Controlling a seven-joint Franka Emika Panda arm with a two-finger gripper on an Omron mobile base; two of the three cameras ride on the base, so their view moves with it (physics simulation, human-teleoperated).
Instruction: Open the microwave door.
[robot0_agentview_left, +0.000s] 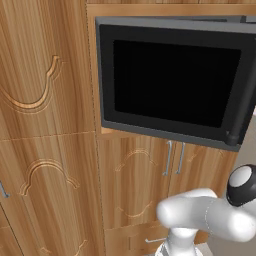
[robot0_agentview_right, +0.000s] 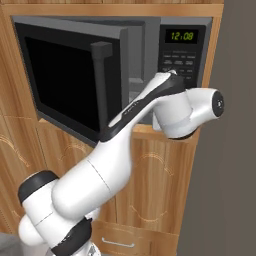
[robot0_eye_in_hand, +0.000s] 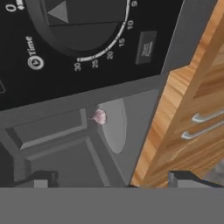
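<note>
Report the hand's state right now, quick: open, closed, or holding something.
Hand: open. Its two fingertips stand wide apart with nothing between them, close in front of the microwave, below its timer knob. It holds nothing.

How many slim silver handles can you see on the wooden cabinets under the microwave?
3: a left handle and a right handle, side by side, upright, just below the open microwave door, and a horizontal drawer handle lower down. Others may be hidden.
</note>
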